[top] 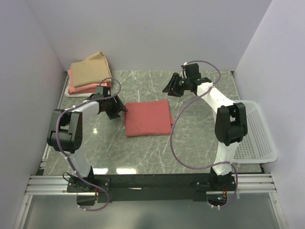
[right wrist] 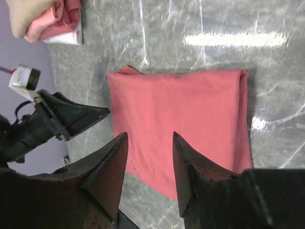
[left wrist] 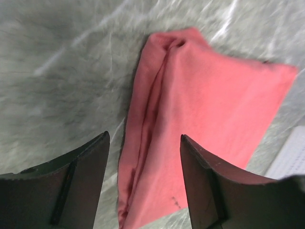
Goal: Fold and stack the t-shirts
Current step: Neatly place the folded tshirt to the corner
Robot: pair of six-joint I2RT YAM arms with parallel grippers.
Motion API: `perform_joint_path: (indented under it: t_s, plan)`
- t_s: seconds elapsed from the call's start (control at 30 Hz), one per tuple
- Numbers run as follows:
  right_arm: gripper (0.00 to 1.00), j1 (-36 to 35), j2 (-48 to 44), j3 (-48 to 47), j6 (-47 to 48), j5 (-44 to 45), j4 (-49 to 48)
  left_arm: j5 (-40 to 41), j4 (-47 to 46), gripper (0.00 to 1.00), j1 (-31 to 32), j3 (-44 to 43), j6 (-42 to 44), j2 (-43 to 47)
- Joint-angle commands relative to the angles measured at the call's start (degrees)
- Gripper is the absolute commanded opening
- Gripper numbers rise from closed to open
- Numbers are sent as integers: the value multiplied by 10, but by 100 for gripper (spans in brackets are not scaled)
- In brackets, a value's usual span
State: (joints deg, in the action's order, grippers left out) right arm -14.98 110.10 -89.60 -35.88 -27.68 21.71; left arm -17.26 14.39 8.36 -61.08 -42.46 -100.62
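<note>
My 2 left fingers [left wrist: 86, 181] fill the bottom of the left wrist view, dark and blunt, spread wide with nothing clamped between them. My left gripper [left wrist: 144, 138] hangs above the long folded edge of the salmon-red t-shirt [left wrist: 209, 114]. The cloth runs from under the gap away to the far right of that gripper, and a soft crease runs along its length. I cannot tell whether my fingertips brush the fabric.

My right gripper [right wrist: 150, 136] is parted too, its 2 dark fingers [right wrist: 107, 171] apart and holding nothing. The same shirt lies flat below and ahead of it as 1 neat rectangle on the grey marble table [top: 200, 143], folded edge on the far side from my left gripper. From this wrist view my left gripper shows at the left of the shirt, just beside its edge.

From above, the red shirt sits between my 2 grippers: the left one at its far-left corner, the right one raised off the table beyond its far-right corner, apart from the cloth.

Beyond my left gripper, well clear of the red shirt, 4 folded shirts are stacked in the corner: the tan t-shirt [top: 92, 69] on top, the salmon-pink t-shirt [top: 76, 88] under it, then a red t-shirt, and the white t-shirt [top: 71, 93] at the bottom. A white perforated basket [top: 259, 133] stands outside my right arm.
</note>
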Motion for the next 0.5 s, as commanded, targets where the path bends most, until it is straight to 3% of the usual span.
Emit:
perform_joint_path:
  t_s: [0.0, 0.47]
  plan:
    - [50, -7, -30, 22, 16, 11, -5, -1, -15, 66, 15, -14, 12, -22]
    - [50, -13, -72, 102, 10, -1, -45, 117, 80, 59, 84, -95, 16, -86]
